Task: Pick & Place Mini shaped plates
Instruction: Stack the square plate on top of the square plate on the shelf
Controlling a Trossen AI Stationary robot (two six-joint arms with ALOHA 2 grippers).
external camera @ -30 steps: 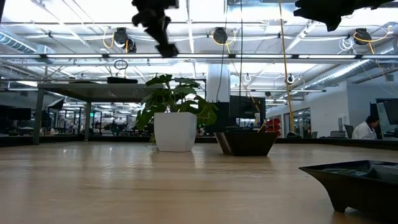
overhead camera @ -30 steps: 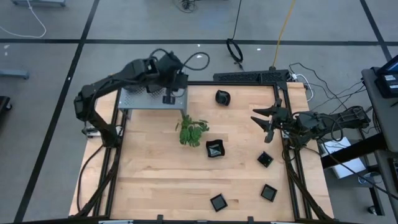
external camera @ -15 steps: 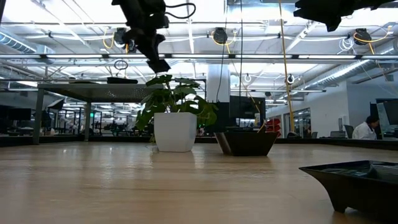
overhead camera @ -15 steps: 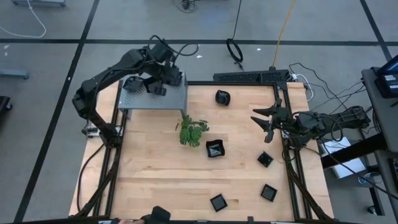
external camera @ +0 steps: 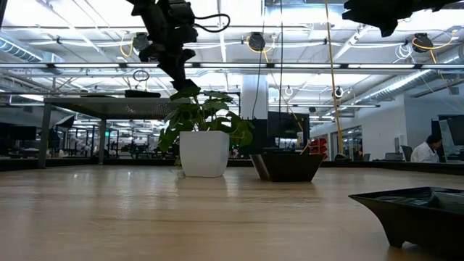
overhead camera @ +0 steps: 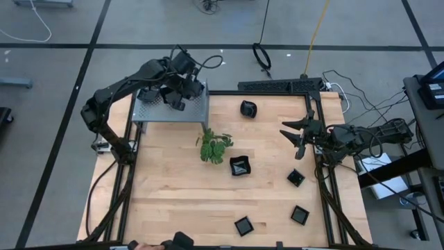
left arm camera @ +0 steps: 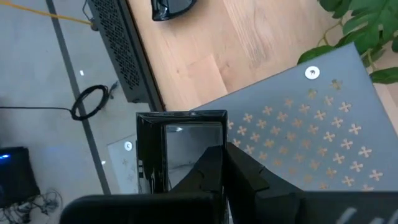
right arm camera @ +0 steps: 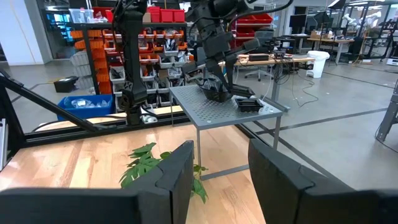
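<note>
My left gripper (overhead camera: 177, 97) is over the grey perforated stand (overhead camera: 156, 111) at the table's far left, shut on a square black mini plate (left arm camera: 180, 140). The right wrist view shows that plate (right arm camera: 214, 93) low over the stand's top, beside another black plate (right arm camera: 247, 104) lying flat on it. Several more mini plates rest on the wood: one at the far side (overhead camera: 249, 108), one mid-table (overhead camera: 240, 166), and three toward the near right (overhead camera: 296, 178). My right gripper (overhead camera: 300, 135) waits open at the right edge, level above the table. My left gripper pinches the square plate by its near rim (left arm camera: 198, 167) between its two fingers, one finger (left arm camera: 210, 177) lying over the plate's inside. The fingers slant down from above. The plate sits tilted just over the stand's top; whether it touches the top I cannot tell.
A green plant (overhead camera: 215, 147) stands mid-table next to the stand's near right corner. A black bar (overhead camera: 281, 85) lies along the far edge. A dark object with a hand (overhead camera: 177, 241) shows at the near edge. Bare wood lies at the near left.
My left gripper has moved from the stand's right edge toward the table's left and far side, over the stand's top. It has come down and rolled at the wrist, staying shut on the plate.
</note>
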